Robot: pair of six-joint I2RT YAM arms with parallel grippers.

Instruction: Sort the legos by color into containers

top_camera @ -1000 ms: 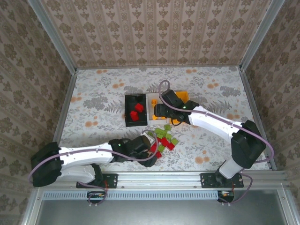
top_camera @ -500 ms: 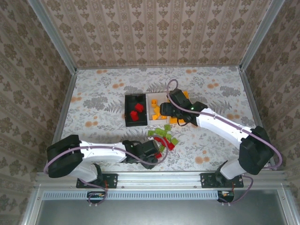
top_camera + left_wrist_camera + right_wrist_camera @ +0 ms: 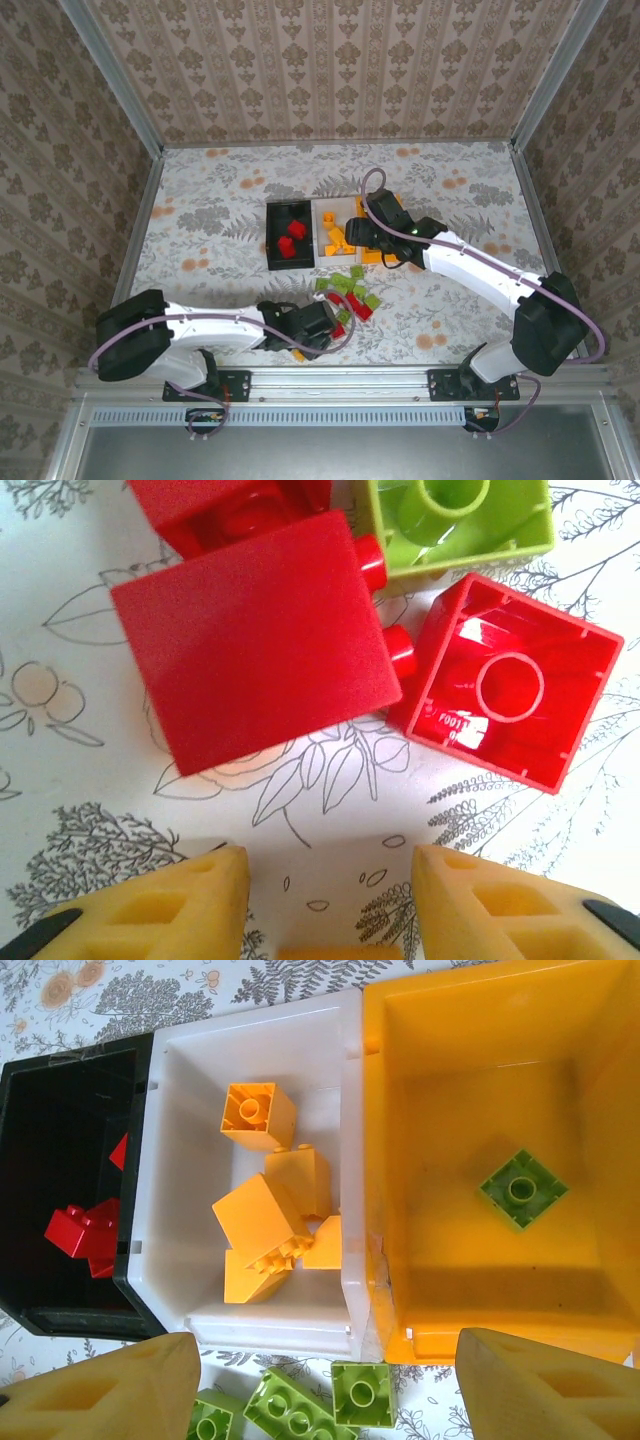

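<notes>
Legos point(image 3: 347, 292) lie heaped on the desk point(image 3: 220, 200) near the bins. The left fingers point(image 3: 170, 910) stand spread and empty just short of a flat-sided red block point(image 3: 255, 645), whose studs seem to touch a hollow red block point(image 3: 510, 695). Best to straddle it alone and squarely before closing, then carry it to the black bin point(image 3: 50, 1130). The right fingers point(image 3: 110, 1390), parted and empty, hover over the orange bin point(image 3: 450, 1140), which holds one green block point(image 3: 522, 1188).

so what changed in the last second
The right hand slid right, from over the white bin toward the orange bin. The left hand came down toward the desk, open over the red legos, holding nothing. The bins and the loose green legos stayed put.
</notes>
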